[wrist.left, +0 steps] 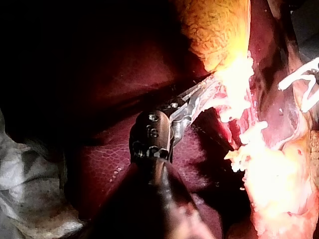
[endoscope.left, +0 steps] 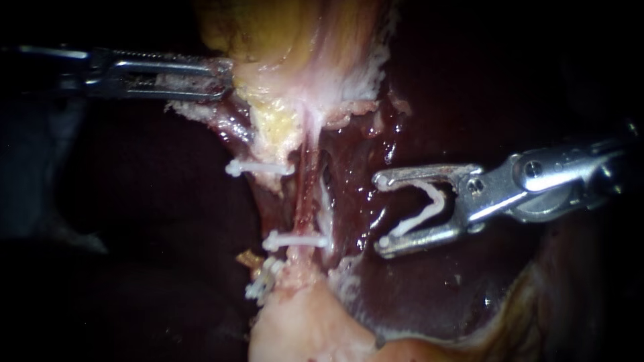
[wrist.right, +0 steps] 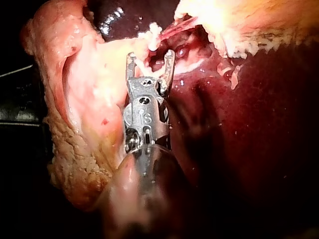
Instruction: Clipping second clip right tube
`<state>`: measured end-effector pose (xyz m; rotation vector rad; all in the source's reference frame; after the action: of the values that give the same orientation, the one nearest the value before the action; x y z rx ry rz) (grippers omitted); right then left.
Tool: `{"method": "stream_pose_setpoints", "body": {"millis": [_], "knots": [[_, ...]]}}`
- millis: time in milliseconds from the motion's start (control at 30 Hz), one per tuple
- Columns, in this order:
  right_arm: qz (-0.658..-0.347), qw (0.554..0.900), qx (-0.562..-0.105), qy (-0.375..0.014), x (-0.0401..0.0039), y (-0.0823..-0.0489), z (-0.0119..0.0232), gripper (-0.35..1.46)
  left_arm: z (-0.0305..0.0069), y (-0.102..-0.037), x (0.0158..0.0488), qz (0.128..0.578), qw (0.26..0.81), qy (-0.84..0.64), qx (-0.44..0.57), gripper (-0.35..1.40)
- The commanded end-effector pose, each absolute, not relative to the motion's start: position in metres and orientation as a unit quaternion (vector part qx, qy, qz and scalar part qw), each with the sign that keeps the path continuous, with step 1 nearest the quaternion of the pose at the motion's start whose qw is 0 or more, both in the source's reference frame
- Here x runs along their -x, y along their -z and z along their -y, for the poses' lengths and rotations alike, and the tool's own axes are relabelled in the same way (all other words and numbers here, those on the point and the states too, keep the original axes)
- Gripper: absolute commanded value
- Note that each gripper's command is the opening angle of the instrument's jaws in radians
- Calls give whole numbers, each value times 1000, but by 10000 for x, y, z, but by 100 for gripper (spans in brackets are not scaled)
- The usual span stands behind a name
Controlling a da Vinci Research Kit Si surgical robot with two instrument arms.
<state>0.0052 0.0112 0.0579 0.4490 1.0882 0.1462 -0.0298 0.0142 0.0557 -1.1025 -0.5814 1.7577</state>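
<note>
My right instrument comes in from the right with its jaws wide apart, and a white open clip sits between them, touched by both jaws. It hangs over the liver, to the right of a reddish tube and clear of it. That tube carries a white clip low down. Another clip sits higher and to the left, a third near the pale base. My left instrument is shut on the gallbladder's frayed edge. In the right wrist view the jaws stand short of the tube.
Dark red liver lies under and around my right instrument. The yellow gallbladder is stretched upward, and pale fatty tissue lies below the clips. The left wrist view shows my left instrument against bright tissue.
</note>
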Motion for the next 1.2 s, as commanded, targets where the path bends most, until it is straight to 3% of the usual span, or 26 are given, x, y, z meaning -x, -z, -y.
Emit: {"method": "stream_pose_setpoints", "body": {"millis": [33, 433, 700, 1200], "knots": [[-513, 829, -212, -69, -52, -579, -112, 50, -143, -554, 296, 239, 473, -718, 451, -35], [-513, 829, -212, -69, -51, -579, -112, 50, -169, -467, 229, 232, 487, -702, 464, -35], [-515, 827, -215, -68, -61, -578, -109, 50, -164, -464, 230, 223, 491, -703, 463, -35], [-524, 783, -292, -162, -122, -611, -99, 50, -162, -466, 233, 224, 491, -703, 463, -35]]}}
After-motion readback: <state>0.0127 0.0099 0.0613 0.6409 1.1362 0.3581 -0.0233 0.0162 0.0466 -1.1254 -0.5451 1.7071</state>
